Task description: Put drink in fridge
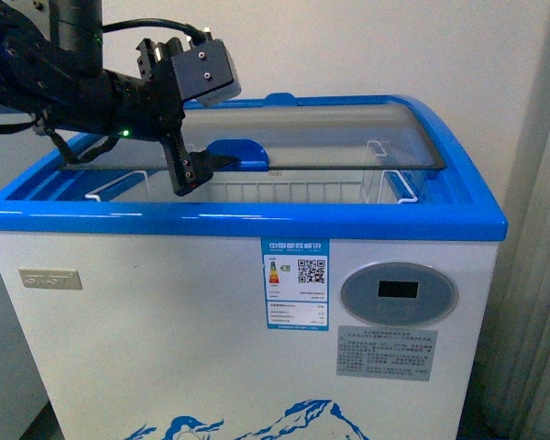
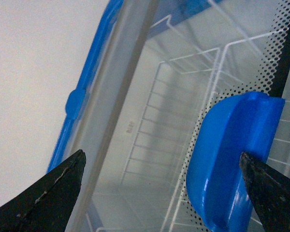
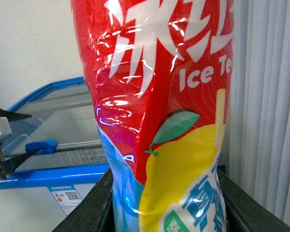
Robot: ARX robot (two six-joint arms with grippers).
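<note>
Left fingers (image 2: 53, 193) are spread wide, not gripping. The blue handle (image 2: 232, 154) on the glass lid (image 1: 348, 137) sits between them, close to one tip; I can't tell if it touches. The left gripper (image 1: 203, 171) hangs over the fridge (image 1: 257, 220), with a wire basket (image 1: 284, 191) visible inside. Right fingers (image 3: 89, 210) are clamped on both sides of the drink (image 3: 159, 121). The right gripper (image 3: 166, 212) holds it off to the side of the fridge, well apart from it, next to a curtain (image 3: 266, 96)
</note>
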